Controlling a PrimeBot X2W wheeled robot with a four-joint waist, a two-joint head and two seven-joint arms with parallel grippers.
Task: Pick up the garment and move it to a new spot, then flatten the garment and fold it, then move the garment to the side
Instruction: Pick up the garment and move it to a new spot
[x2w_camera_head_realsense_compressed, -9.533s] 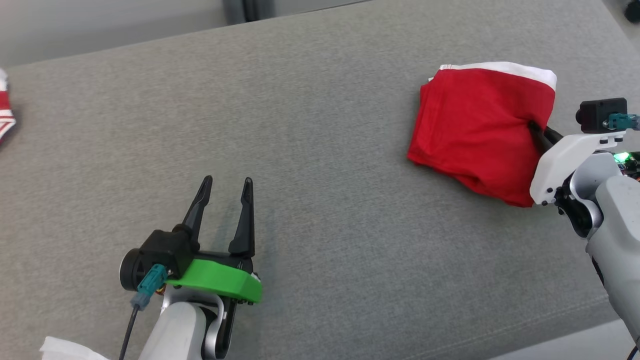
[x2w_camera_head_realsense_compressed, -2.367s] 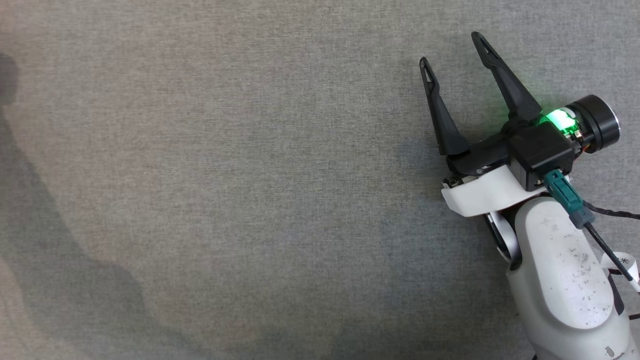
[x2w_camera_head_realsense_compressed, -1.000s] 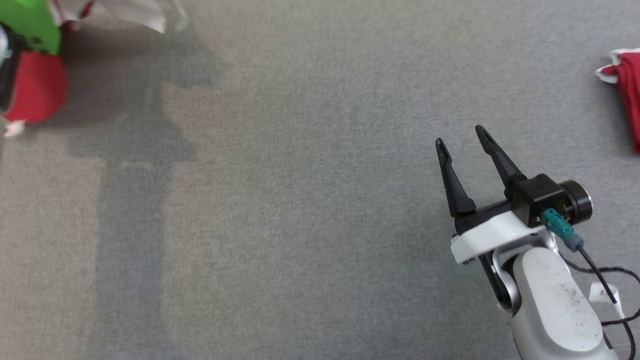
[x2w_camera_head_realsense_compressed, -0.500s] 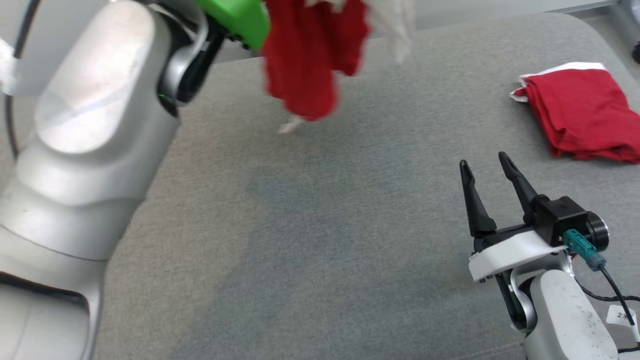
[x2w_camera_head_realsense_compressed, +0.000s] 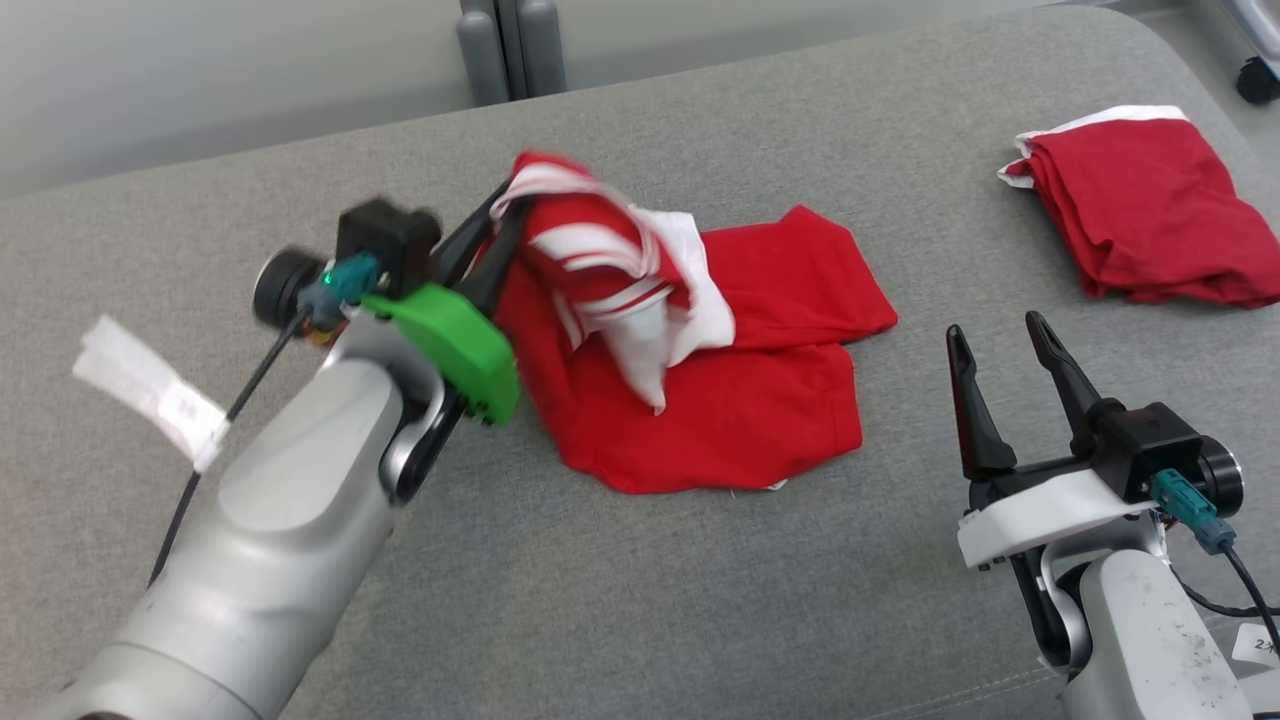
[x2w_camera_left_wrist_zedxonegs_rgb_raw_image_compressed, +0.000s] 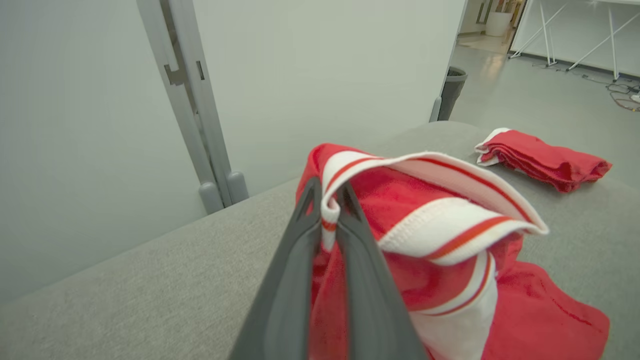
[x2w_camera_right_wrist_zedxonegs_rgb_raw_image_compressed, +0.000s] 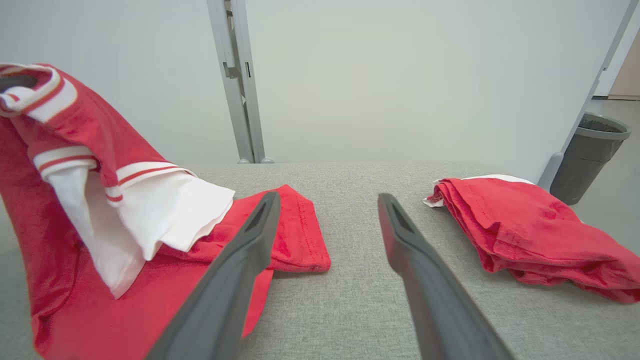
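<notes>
A red garment (x2w_camera_head_realsense_compressed: 720, 390) with white, red-striped trim lies crumpled in the middle of the grey table (x2w_camera_head_realsense_compressed: 600, 600). Its upper part is lifted off the surface. My left gripper (x2w_camera_head_realsense_compressed: 495, 215) is shut on the striped white edge (x2w_camera_left_wrist_zedxonegs_rgb_raw_image_compressed: 327, 212) of the garment (x2w_camera_left_wrist_zedxonegs_rgb_raw_image_compressed: 450, 250) and holds it up while the lower cloth rests on the table. The right gripper (x2w_camera_head_realsense_compressed: 995, 330) hovers open at the table's right, empty, a short way right of the garment (x2w_camera_right_wrist_zedxonegs_rgb_raw_image_compressed: 100, 210). Its two dark fingers (x2w_camera_right_wrist_zedxonegs_rgb_raw_image_compressed: 235, 270) point toward the far edge.
A second red garment (x2w_camera_head_realsense_compressed: 1140, 215), folded with a white edge, lies at the far right of the table, also seen as a folded red pile (x2w_camera_right_wrist_zedxonegs_rgb_raw_image_compressed: 525, 230). A grey post (x2w_camera_head_realsense_compressed: 505, 50) stands behind the table. A dark bin (x2w_camera_right_wrist_zedxonegs_rgb_raw_image_compressed: 587, 155) sits on the floor at right.
The head camera has swung across the table. My left arm has brought the hanging red garment down so its lower part now lies on the table's middle. The right gripper stays open.
</notes>
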